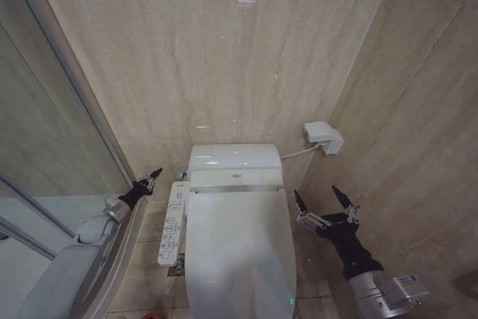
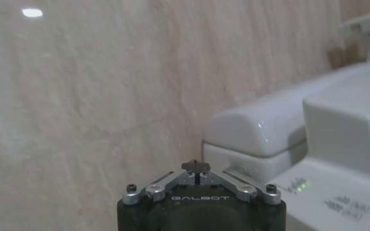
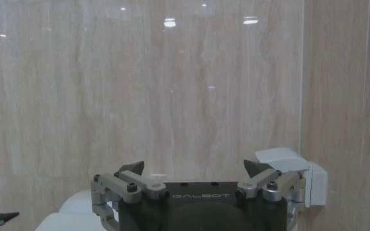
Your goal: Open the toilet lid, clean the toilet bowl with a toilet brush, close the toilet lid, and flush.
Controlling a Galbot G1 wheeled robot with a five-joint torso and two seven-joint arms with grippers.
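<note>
Beside the shut toilet lid, the right gripper hovers nearer, fingers spread. The lid's long axis runs toward the robot. The left gripper, fingers pressed together, moves opposite.

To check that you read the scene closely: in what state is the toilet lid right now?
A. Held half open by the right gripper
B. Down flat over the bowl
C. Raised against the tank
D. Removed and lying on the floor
B: in the head view the toilet lid lies flat and closed, with the left gripper and right gripper off to either side, not touching it.
</note>
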